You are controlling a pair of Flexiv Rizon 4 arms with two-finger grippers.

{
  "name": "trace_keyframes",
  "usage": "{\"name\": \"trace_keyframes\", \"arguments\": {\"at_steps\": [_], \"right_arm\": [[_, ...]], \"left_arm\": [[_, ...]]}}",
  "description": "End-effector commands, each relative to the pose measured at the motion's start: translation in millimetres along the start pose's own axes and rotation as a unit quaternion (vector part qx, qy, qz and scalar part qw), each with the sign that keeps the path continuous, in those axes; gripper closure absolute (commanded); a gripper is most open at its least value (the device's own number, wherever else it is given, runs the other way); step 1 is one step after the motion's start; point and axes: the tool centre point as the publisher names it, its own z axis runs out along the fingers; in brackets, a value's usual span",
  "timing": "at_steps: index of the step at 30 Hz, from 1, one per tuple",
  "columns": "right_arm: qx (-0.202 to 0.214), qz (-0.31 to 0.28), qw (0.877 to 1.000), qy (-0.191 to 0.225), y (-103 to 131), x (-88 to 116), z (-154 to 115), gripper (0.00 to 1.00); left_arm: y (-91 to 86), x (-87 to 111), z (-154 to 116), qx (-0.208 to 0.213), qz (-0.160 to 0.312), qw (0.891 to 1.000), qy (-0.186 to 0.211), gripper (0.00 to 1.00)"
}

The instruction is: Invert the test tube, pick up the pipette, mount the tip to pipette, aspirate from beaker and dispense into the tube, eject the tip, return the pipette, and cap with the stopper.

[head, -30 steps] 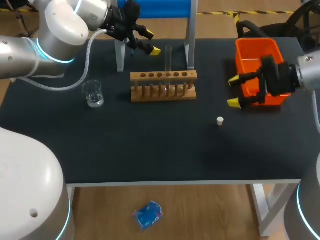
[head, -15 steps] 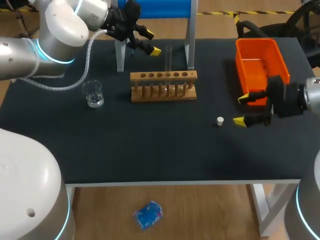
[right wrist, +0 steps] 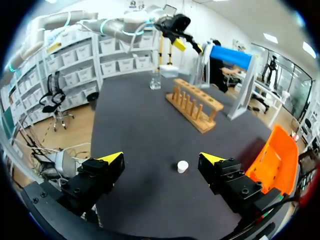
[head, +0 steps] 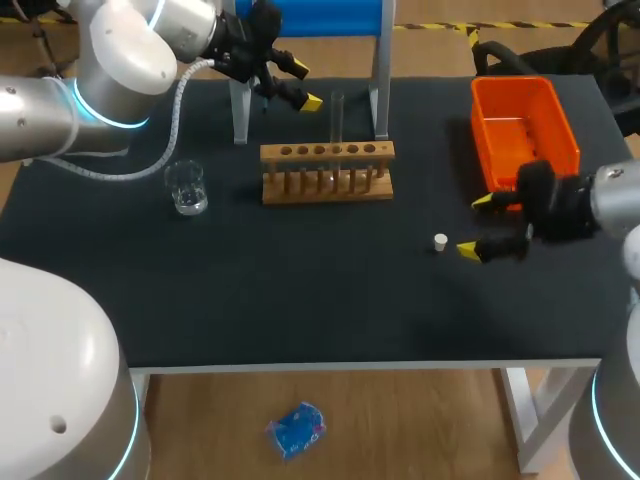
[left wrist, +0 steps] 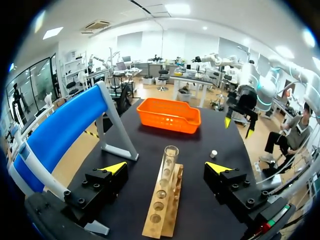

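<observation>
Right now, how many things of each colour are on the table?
Clear: 2, the beaker and the tube
Orange: 1, the bin
Blue: 1, the stand
Wooden: 1, the rack
White: 1, the stopper
Total: 6

Bright even overhead light, ceiling panels (left wrist: 175,8) glaring, faint soft shadows on the black table (head: 300,300)
</observation>
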Motion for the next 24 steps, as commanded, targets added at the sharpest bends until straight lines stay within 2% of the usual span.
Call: {"name": "trace_keyframes", "arguments": {"at_steps": [1,8,22,23,24], "right_arm": [[0.006,0.015,1.0,-0.016,-7.9,1.4,29.5,0.0],[0.007,0.028,0.999,-0.022,-23.4,-3.0,44.8,0.0],[0.003,0.041,0.999,-0.026,-37.1,-21.4,61.0,0.0],[0.002,0.042,0.999,-0.026,-37.7,-22.7,62.0,0.07],[0.002,0.044,0.999,-0.026,-38.2,-24.1,63.2,0.06]], "left_arm": [[-0.9,-0.9,-0.9,-0.003,-0.001,1.0,0.002,0.0],[-0.9,-0.9,-0.9,-0.003,-0.001,1.0,0.002,0.0],[-0.9,-0.9,-0.9,-0.003,-0.001,1.0,0.002,0.0],[-0.9,-0.9,-0.9,-0.003,-0.001,1.0,0.002,0.0],[-0.9,-0.9,-0.9,-0.003,-0.001,1.0,0.002,0.0]]}}
